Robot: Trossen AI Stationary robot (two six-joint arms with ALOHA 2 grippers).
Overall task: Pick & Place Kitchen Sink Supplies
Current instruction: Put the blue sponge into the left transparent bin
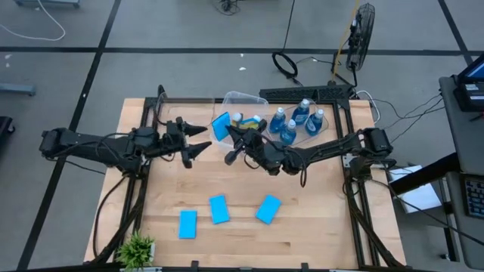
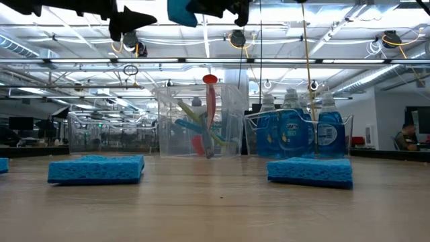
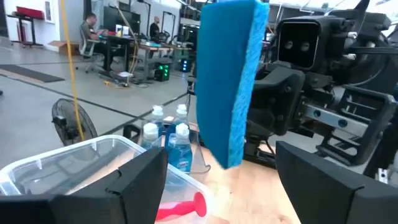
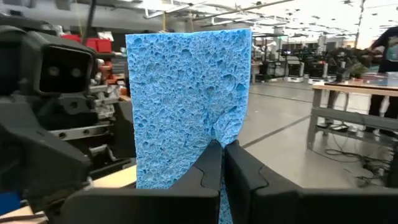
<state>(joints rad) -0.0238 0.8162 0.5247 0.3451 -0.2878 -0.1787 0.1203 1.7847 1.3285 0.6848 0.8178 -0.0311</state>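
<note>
The pale wooden table [image 1: 249,234] is sitting on a grey tiled floor, with cables and a fan [image 1: 363,34] lying beyond its far edge. Behind it the room is opening into a long workshop where people are sitting at desks [image 3: 118,43].

At the far edge a clear tub [image 1: 243,102] is holding the long-handled brushes [image 2: 205,128], the red one [image 2: 210,107] standing tallest. Just beside it a second clear tub [image 1: 330,125] is holding four bottles of blue liquid [image 1: 299,121], all upright.

Three blue sponges [image 1: 219,209] are lying flat on the near half of the table, well apart from the tubs. A small potted plant [image 1: 136,249] is sitting at the near left corner.

The right gripper [image 1: 228,134] is hanging above the table near the brush tub, its fingers pinched tight on the fourth sponge [image 4: 186,99], which is standing on edge. The left gripper [image 1: 198,140] is facing it just beside the sponge, its fingers [image 3: 134,186] spread wide and touching nothing.

The middle of the table between the sponges and the tubs is lying bare.
</note>
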